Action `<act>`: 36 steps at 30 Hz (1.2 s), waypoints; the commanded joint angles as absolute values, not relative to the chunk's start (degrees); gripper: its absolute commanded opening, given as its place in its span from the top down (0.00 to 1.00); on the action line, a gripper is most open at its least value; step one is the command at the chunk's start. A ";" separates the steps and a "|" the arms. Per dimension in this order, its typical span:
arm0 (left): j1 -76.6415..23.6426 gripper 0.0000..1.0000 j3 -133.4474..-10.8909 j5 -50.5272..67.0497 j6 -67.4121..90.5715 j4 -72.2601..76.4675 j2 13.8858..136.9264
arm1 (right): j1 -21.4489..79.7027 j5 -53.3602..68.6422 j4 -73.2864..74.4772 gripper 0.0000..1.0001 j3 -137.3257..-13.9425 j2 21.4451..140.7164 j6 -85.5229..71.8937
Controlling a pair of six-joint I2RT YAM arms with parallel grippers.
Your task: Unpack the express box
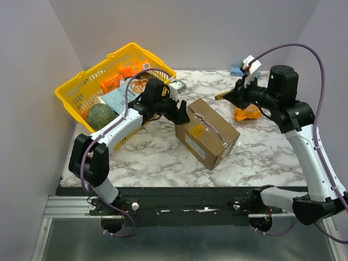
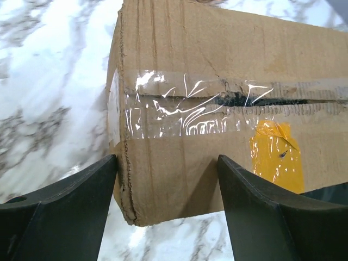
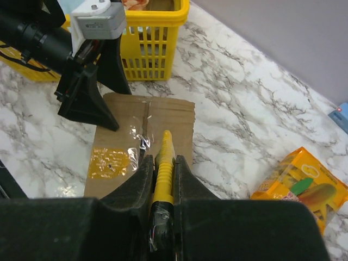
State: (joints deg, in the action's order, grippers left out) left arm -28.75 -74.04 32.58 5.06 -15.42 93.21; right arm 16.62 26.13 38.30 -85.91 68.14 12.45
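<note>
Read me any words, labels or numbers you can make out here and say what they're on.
Nothing is legible.
White label on the express box: too small to read.
Yellow sticker on it: no writing shows.
Orange snack packet: print blurred.
Packets in the yellow basket: print blurred.
Yellow tool in the right gripper: no markings.

Bare counter (image 1: 272, 163) lies before and right of the express box (image 1: 209, 136). Yellow basket (image 1: 98, 69) obstructs rear left, snack packet (image 1: 247, 112) rear right.
</note>
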 commanded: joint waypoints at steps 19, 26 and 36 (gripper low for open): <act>-30.06 0.19 -69.08 39.02 12.57 -10.90 94.04 | 34.01 4.93 29.98 1.00 -77.54 72.60 1.67; -29.44 0.19 -68.82 39.99 13.09 -10.55 94.57 | 35.95 2.99 23.21 1.00 -75.77 74.44 4.47; -29.09 0.19 -68.47 40.17 13.18 -10.28 94.48 | 36.04 11.34 22.94 1.00 -78.31 77.69 11.34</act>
